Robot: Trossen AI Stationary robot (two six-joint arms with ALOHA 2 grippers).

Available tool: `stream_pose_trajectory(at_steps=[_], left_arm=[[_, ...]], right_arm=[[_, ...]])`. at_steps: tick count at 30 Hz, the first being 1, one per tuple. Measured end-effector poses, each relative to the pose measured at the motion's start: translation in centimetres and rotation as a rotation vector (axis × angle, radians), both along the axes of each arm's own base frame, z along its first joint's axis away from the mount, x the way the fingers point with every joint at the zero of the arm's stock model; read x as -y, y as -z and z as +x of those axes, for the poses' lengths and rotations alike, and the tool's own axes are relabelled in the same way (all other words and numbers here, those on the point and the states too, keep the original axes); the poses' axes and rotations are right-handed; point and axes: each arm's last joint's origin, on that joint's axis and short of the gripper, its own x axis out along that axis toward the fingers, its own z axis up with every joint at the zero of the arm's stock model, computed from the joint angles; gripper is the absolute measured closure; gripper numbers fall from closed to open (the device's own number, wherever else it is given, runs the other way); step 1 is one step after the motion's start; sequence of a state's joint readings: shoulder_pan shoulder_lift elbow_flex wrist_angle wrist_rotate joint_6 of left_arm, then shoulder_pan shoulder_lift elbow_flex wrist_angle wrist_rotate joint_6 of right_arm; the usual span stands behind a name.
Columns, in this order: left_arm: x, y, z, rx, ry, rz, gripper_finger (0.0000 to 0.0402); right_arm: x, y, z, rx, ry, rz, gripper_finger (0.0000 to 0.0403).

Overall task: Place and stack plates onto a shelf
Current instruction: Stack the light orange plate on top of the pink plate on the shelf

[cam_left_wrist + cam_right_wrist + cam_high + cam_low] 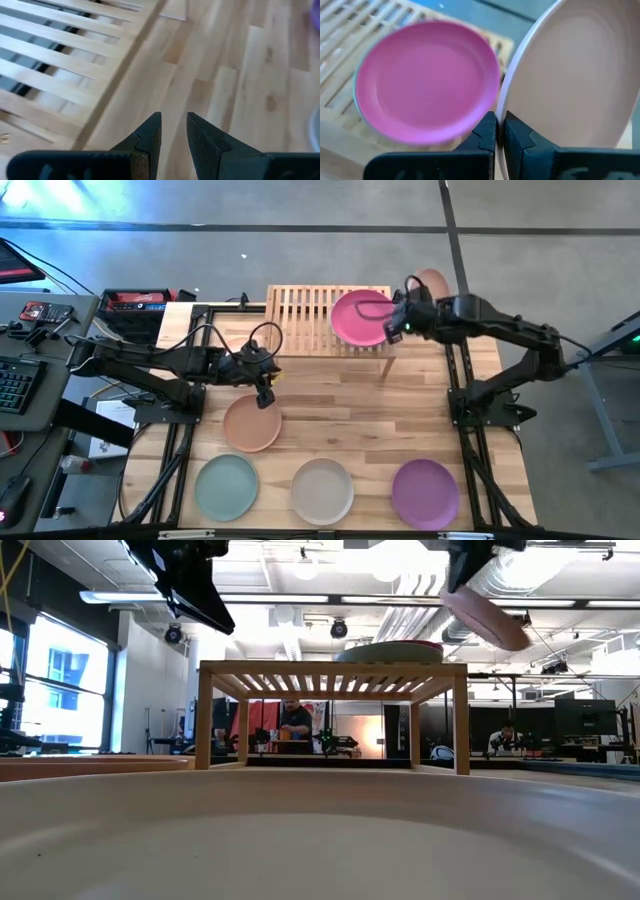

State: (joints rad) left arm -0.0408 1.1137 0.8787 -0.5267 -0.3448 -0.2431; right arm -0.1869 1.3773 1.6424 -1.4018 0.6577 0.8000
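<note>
No legible txt, labels, brand marks or nos. in any view. Red-and-black box [137, 302] left of the tabletop shows small pale marks, too small to read. Black keyboard [18, 385] at far left has lit keys, no chars readable. Room behind the table in low view: no signs readable.

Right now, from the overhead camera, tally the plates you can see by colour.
magenta plate: 1
pale pink plate: 1
peach plate: 1
mint plate: 1
beige plate: 1
purple plate: 1
Total: 6
Anything under the magenta one is hidden.
</note>
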Motion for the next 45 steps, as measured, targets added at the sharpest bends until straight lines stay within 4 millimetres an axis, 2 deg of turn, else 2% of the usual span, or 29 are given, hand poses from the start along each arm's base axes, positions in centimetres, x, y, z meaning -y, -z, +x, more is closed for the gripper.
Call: stream_pose_trajectory(at_steps=[8, 11, 16, 22, 29, 38, 45], left_arm=[[-1.1, 0.0, 0.0, 0.01, -0.075, -0.017, 0.0321], [-1.4, 0.0, -0.1, 0.014, -0.096, -0.024, 0.0321], [-1.9, 0.0, -0.1, 0.014, -0.116, -0.024, 0.0321], [-2.5, 0.0, -0.1, 0.015, -0.142, -0.024, 0.0321], [-3.1, 0.0, -0.2, 0.015, -0.172, -0.024, 0.0321], [-3.3, 0.0, -0.3, 0.016, -0.182, -0.024, 0.0321], [-3.3, 0.0, -0.3, 0.016, -0.183, -0.023, 0.0321]], right_arm=[[4.3, -1.6, 1.9, 0.003, -0.307, -0.165, 0.0403], [5.3, -2.0, 2.0, -0.016, -0.4, -0.21, 0.0403], [6.2, -2.1, 1.8, -0.153, -0.576, -0.278, 0.0403], [6.2, -2.0, 1.8, -0.283, -0.774, -0.344, 0.0403], [5.9, -1.6, 2.2, -0.287, -0.948, -0.329, 0.0403], [5.4, 1.7, 4.4, -0.46, -1.071, -0.165, 0.0403], [4.2, 3.3, 5.8, -0.548, -1.135, -0.105, 0.0403]])
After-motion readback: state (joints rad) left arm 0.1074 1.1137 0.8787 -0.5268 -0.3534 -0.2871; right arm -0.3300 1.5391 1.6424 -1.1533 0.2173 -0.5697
